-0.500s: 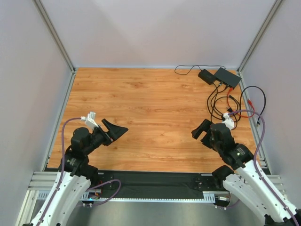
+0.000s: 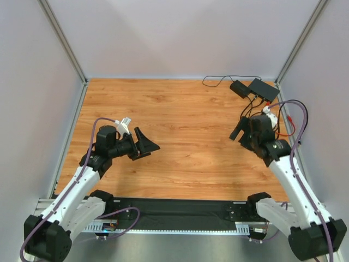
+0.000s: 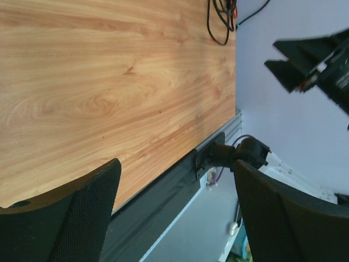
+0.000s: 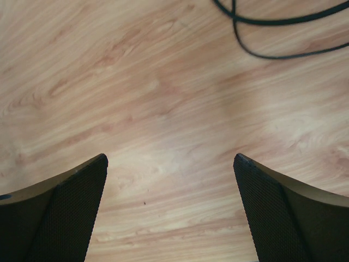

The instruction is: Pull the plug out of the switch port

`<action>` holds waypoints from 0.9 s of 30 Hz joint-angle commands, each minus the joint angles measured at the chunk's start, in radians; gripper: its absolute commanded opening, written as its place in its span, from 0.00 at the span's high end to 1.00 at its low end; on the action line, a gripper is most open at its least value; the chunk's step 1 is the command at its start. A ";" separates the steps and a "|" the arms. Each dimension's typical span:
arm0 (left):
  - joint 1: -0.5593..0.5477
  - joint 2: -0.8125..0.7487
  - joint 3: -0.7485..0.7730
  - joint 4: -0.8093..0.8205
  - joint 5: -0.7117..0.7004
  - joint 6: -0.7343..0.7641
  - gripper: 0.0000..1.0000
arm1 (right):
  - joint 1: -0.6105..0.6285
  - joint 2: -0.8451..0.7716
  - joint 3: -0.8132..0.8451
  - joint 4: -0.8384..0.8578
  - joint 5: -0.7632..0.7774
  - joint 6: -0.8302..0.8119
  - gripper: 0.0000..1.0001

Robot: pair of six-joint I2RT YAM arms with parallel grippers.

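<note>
The switch [image 2: 263,89] is a flat black box at the table's far right corner. Dark cables and a red one [image 2: 268,112] run from its near edge. The plug [image 2: 255,97] sits there among them, too small to make out clearly. My right gripper [image 2: 239,131] hovers open over bare wood, a short way in front of the switch and left of the cable loops. In the right wrist view its jaws [image 4: 170,161] are wide apart with nothing between, and black cable [image 4: 272,22] crosses the top. My left gripper [image 2: 147,144] is open at mid-left, far from the switch, and its jaws [image 3: 174,180] are empty.
A smaller black adapter brick [image 2: 239,88] with a thin cord lies just left of the switch. Cable loops [image 2: 289,117] spread along the right edge. Grey walls enclose the table on three sides. The left wrist view shows the right arm [image 3: 316,65] and the table's front rail [image 3: 218,155].
Both arms have reached forward. The right gripper moved away from the near edge towards the cables and switch. The left gripper shifted slightly right. Both stayed open.
</note>
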 commanded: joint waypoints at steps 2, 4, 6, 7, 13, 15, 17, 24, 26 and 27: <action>0.004 0.033 0.075 0.011 0.101 0.096 0.09 | -0.197 0.192 0.133 0.088 -0.130 -0.101 0.00; 0.004 0.027 0.086 0.006 0.108 0.099 0.09 | -0.234 0.313 0.220 0.068 -0.099 -0.113 0.00; 0.002 0.008 0.084 0.017 0.123 0.103 0.09 | -0.277 0.385 0.285 0.056 -0.033 -0.132 0.00; 0.002 -0.014 0.078 0.029 0.122 0.103 0.10 | -0.283 0.451 0.337 0.073 -0.021 -0.142 0.00; 0.002 -0.062 0.084 -0.047 0.151 0.163 0.15 | -0.349 0.738 0.573 0.104 -0.024 -0.188 0.09; 0.002 -0.080 0.086 -0.078 0.156 0.179 0.19 | -0.358 0.843 0.636 0.088 -0.030 -0.196 0.11; 0.002 -0.099 0.081 -0.097 0.148 0.189 0.20 | -0.366 0.910 0.716 0.085 -0.029 -0.196 0.13; 0.002 -0.153 0.066 -0.197 0.096 0.191 0.36 | -0.375 1.195 0.909 0.073 -0.036 -0.195 0.20; 0.002 -0.165 0.072 -0.225 0.071 0.197 0.41 | -0.380 1.218 0.911 0.105 -0.044 -0.202 0.20; 0.002 -0.182 0.072 -0.253 0.062 0.199 0.44 | -0.381 1.234 0.903 0.142 -0.047 -0.202 0.20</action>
